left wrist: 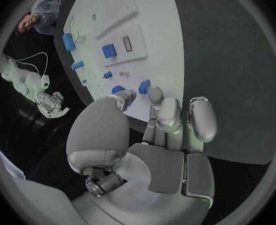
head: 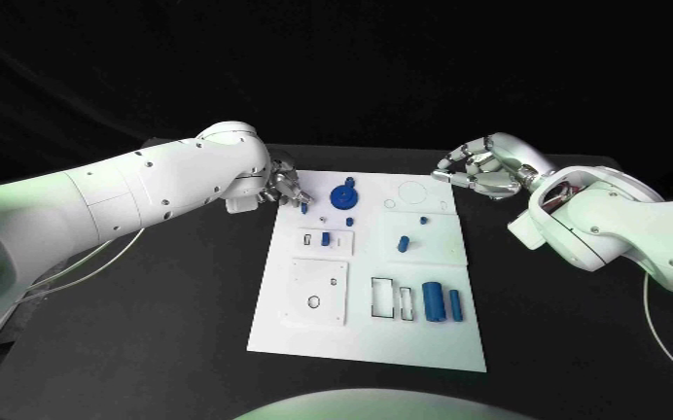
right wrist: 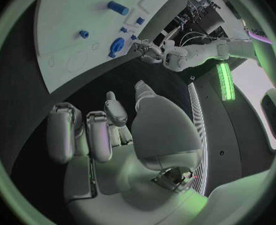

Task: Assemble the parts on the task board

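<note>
On the flat white task board lie stubby blue cylinders.

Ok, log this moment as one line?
left robot hand: open, at task board far-left corner | right robot hand: open, off far-right corner | blue parts: on board

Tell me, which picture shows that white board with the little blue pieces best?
The head view: it looks down on the whole task board, with all the blue parts laid out. The left wrist view catches part of it past the left hand; the right wrist view shows one end beyond the right hand.
</note>
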Motion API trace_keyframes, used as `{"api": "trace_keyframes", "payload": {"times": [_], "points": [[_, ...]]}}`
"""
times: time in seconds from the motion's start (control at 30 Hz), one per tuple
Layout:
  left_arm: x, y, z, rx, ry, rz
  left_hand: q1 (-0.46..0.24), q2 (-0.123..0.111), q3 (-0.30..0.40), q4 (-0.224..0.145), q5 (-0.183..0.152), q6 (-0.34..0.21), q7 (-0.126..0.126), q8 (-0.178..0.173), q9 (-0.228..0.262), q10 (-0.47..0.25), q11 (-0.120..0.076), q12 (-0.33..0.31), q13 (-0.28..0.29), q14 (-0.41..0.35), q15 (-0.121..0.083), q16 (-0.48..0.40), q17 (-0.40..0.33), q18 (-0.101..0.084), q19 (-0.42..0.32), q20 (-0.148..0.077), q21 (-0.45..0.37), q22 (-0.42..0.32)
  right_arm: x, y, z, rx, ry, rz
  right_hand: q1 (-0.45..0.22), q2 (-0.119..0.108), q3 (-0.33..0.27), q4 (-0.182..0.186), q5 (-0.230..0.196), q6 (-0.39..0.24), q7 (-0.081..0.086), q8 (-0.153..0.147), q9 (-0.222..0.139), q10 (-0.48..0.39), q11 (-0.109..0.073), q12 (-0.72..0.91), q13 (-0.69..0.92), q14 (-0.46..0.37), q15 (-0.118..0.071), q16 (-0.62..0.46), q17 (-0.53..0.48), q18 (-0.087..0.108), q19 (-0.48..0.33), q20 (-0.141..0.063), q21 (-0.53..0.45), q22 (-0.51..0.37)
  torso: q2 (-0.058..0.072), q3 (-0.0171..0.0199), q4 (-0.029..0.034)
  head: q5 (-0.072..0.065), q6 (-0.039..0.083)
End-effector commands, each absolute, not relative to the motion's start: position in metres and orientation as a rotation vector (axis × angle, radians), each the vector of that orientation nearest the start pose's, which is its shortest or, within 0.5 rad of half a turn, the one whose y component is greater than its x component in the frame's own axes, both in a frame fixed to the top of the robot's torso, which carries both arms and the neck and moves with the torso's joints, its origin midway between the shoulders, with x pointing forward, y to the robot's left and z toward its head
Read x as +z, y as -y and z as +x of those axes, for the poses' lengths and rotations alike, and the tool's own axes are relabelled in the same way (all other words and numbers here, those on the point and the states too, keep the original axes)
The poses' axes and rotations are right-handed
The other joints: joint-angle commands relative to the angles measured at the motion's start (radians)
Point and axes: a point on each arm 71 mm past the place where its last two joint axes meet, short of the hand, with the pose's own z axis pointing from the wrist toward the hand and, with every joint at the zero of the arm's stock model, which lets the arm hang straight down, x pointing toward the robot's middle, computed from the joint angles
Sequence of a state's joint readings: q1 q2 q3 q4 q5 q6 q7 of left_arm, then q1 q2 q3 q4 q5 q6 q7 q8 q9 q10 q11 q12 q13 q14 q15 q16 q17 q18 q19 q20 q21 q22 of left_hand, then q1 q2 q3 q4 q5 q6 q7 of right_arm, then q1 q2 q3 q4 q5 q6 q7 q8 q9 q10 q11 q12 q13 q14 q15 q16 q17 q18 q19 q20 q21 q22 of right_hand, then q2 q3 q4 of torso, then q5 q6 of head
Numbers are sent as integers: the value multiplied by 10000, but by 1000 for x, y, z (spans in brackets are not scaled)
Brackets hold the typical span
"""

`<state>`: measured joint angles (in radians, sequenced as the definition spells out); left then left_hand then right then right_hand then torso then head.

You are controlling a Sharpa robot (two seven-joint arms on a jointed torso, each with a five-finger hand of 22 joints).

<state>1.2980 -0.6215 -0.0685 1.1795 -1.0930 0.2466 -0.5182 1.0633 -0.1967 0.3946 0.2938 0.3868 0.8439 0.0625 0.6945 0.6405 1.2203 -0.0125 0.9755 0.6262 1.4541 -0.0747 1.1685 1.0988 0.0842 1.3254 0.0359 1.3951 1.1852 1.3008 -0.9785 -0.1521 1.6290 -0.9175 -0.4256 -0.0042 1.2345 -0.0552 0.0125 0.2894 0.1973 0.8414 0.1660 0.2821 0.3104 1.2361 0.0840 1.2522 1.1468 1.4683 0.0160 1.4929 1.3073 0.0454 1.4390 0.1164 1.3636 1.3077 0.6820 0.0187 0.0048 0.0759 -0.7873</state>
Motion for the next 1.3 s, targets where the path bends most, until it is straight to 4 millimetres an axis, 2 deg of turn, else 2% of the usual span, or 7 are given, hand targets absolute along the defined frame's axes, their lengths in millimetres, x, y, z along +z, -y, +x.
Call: {"api": "trace_keyframes", "payload": {"times": [0.03, 0.37, 0.63, 0.9, 0.97, 1.13, 1.3], "points": [[-209, -206, 545, -2605, -23448, -1666, 101, 128, 71, -24, 51, 86, 24, -78, -35, -40, 28, 73, 1, -3, 57, -29, 9, -14, 31, 68, -48, 3, -169, 242, 469, 8710, -16799, 3182, 50, 87, -78, 10, 43, -65, 7, 51, -10, -63, 1, -55, 0, 571, -62, -45, 650, 112, -60, -3, -46, 1155, -1, -1, 6, -7, -16], [-210, -204, 546, -2658, -23455, -1706, 447, 280, 191, -52, 69, 118, 16, -118, -128, -58, 20, 117, -25, -4, 52, -30, 11, -13, 32, 68, -50, 9, -169, 242, 469, 8671, -16777, 3173, 58, 103, -80, 13, 55, -68, 6, 52, -12, -66, 1, -60, -5, 569, -63, -48, 646, 113, -62, -3, -50, 1153, -6, 0, 6, -18, -42], [-210, -202, 545, -2816, -23473, -1859, 1500, 411, 579, -184, 53, 120, -23, -93, -233, -92, -16, 173, -118, -3, 23, -33, 13, -15, 39, 52, -49, 38, -169, 242, 469, 8670, -16783, 3170, 71, 124, -85, 15, 72, -71, 6, 54, -14, -72, 0, -66, -12, 566, -63, -55, 632, 120, -77, -4, -76, 1137, -11, -1, 15, -12, -53], [-211, -202, 545, -2951, -23437, -2044, 2620, 540, 1422, -652, 48, 52, -47, 71, -232, -42, -48, 191, -222, 2, -5, -37, 13, -19, 48, 25, -39, 79, -169, 242, 469, 8672, -16776, 3169, 90, 156, -93, 16, 106, -75, 6, 57, -17, -63, -1, -60, -3, 565, -64, -57, 630, 119, -75, -5, -77, 1139, -8, 0, 7, -1, -61], [-211, -203, 545, -2957, -23404, -2059, 2844, 513, 1880, -866, -4, 26, -21, 206, -176, 3, -34, 188, -251, 3, 3, -41, 11, -21, 51, 27, -31, 95, -169, 242, 469, 8671, -16772, 3171, 90, 156, -93, 16, 106, -75, 6, 57, -17, -63, -1, -60, -3, 565, -64, -57, 630, 119, -75, -5, -77, 1139, -8, -1, 6, -8, -69], [-210, -206, 543, -3140, -23299, -2310, 2822, 418, 2271, -956, -15, 10, -11, 351, -108, 64, -28, 230, -230, 7, 10, -37, 16, -23, 60, 33, -18, 119, -169, 242, 469, 8676, -16764, 3207, 90, 156, -93, 16, 106, -75, 6, 57, -17, -63, -1, -60, -3, 565, -64, -57, 630, 119, -75, -5, -77, 1139, -9, 1, -1, -13, -71], [-208, -212, 537, -3482, -23206, -2752, 2693, 256, 2643, -1027, 2, 22, -29, 490, -52, 152, -47, 308, -175, 8, -6, -35, 20, -26, 81, 24, 2, 154, -169, 243, 469, 8679, -16750, 3246, 94, 165, -98, 17, 120, -77, 6, 58, -18, -64, -1, -63, -6, 561, -64, -64, 616, 123, -85, -5, -93, 1129, -14, 9, 18, -33, -77]]}}
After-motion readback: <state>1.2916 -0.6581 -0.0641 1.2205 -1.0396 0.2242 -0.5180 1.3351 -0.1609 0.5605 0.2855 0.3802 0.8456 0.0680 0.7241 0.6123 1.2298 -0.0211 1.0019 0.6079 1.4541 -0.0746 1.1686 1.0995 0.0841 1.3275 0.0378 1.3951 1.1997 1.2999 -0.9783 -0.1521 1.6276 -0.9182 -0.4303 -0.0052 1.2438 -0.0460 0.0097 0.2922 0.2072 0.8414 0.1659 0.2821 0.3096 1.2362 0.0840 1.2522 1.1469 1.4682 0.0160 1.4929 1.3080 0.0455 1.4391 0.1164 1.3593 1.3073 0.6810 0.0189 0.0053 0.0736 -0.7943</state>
